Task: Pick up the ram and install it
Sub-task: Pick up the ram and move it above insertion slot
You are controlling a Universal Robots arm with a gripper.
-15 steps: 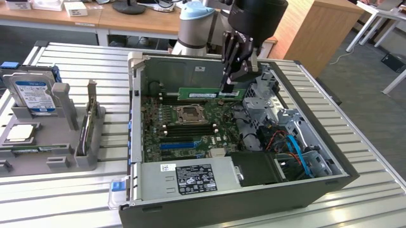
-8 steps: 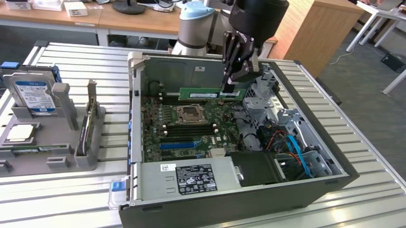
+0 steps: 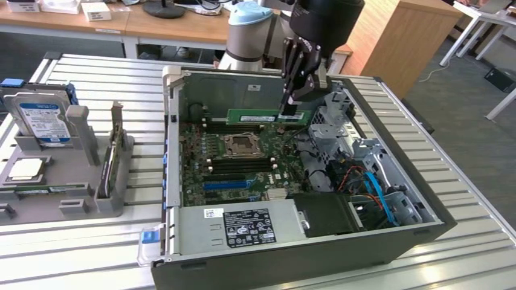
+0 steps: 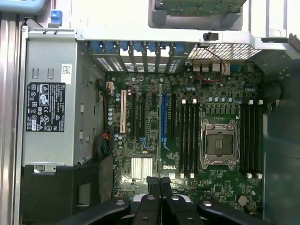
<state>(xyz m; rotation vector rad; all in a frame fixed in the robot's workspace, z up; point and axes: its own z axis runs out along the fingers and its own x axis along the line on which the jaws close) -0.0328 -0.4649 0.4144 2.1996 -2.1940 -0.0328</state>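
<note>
My gripper point(image 3: 290, 113) pinched shut on ram point(image 3: 260, 115), at its end toward exterior view's right. Pick-up done. Ram hangs level above motherboard point(image 3: 234, 169), far side of case point(image 3: 322, 257); not yet seated.

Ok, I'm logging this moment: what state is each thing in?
gripper: shut on the ram.
ram: held level above the motherboard, not seated.
computer case: side open.
CPU socket: bare, no cooler.
hard drive: upright in its grey stand.

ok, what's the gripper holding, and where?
The gripper holds the thin green circuit-board ram stick by its upper edge, near the exterior view's right end.
</note>
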